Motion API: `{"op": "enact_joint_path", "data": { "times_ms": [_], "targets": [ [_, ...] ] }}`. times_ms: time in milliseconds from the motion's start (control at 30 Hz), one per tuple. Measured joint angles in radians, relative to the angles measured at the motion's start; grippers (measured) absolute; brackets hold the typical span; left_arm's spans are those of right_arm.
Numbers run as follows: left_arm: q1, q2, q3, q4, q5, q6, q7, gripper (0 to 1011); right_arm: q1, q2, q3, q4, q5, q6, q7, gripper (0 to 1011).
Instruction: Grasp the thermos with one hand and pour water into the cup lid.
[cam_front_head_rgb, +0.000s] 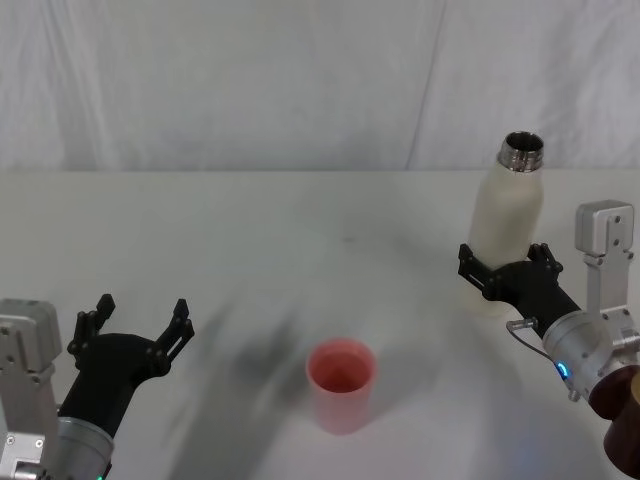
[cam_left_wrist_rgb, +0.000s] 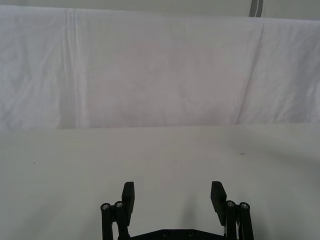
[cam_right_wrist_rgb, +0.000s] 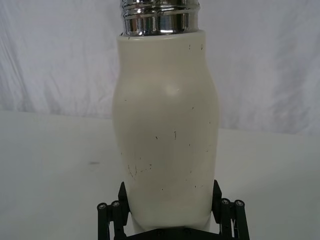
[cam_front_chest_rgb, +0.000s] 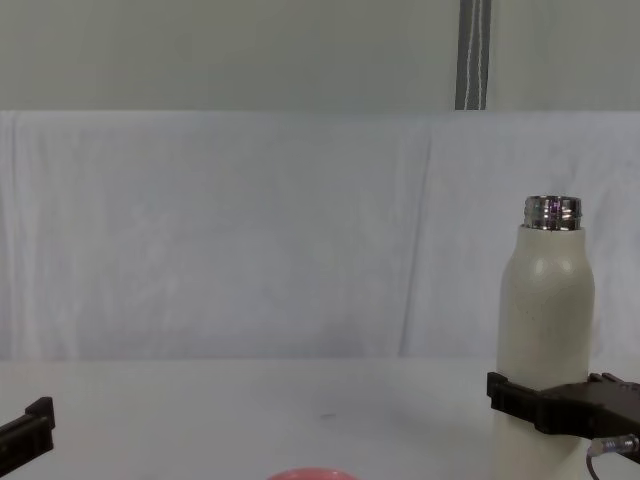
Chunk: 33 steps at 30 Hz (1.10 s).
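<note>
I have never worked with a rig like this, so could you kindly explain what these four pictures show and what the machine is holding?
This is a two-armed robot at a white table. One picture looks down from its head, one looks across from its chest, and two come from cameras on its wrists. The right hand has its two black fingers around the lower body of a cream thermos, which stands upright with its steel neck uncapped. The left hand waits open and holds nothing. A pink cup lid stands between them, nearer the robot.

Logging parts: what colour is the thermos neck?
Shiny silver steel, threaded; the thermos neck shows best in the right wrist view.
</note>
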Motion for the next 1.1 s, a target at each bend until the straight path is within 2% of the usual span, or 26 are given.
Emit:
{"op": "enact_joint_path", "data": {
  "times_ms": [800, 1100],
  "targets": [
    [0.0, 0.0, 0.0, 0.0, 0.0, 0.0, 0.0, 1001, 0.0, 0.0, -0.001, -0.001, 0.001, 0.001, 0.0, 951],
    [0.0, 0.0, 0.0, 0.0, 0.0, 0.0, 0.0, 1001, -0.007, 0.016, 0.0, -0.045, -0.007, 0.0, 0.004, 951]
  ]
}}
